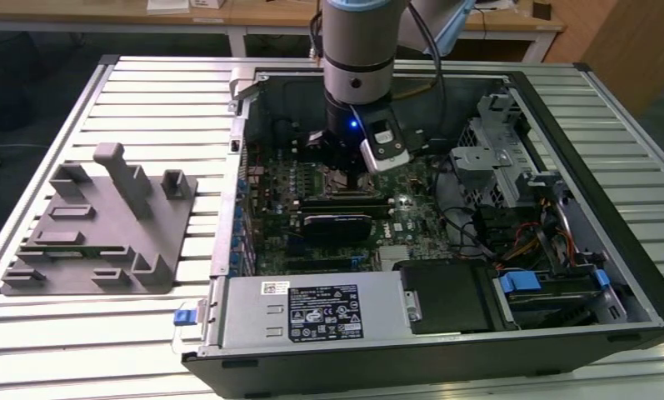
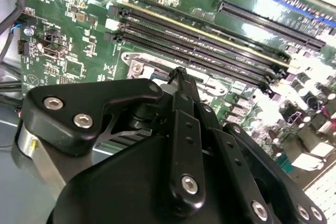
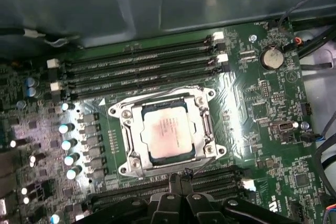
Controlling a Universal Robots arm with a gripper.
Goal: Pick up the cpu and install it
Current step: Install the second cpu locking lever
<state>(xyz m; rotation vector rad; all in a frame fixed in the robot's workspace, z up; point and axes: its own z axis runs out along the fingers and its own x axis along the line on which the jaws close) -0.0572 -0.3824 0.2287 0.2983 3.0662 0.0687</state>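
Since the first wrist view looks almost straight down, the cpu (image 3: 167, 136) is easy to make out: a flat square chip with a pale silvery top that catches a pinkish glare, sitting inside the metal socket frame (image 3: 126, 125) on the green motherboard (image 3: 262, 108). It's seated in the socket, not carried by anything. Nearest the lens in both wrist views is the hand (image 3: 181, 178), all matte black linkage bars with shiny screw heads, and its fingertips look drawn together into one narrow point just beside the socket's edge, with nothing between them. Long black memory slots (image 3: 142, 66) run in parallel rows on either side of the socket, and a row of small silver capacitors (image 3: 67, 145) stands nearby. A round coin battery (image 3: 272, 56) sits further off on the board. In the exterior view the grey arm (image 1: 360, 58) comes down vertically into the open black computer case (image 1: 421, 350), which lies on its side on a ribbed metal bench (image 1: 98, 333). Way over on the exterior view's left rests a grey plastic fixture tray (image 1: 98, 225) with upright posts.
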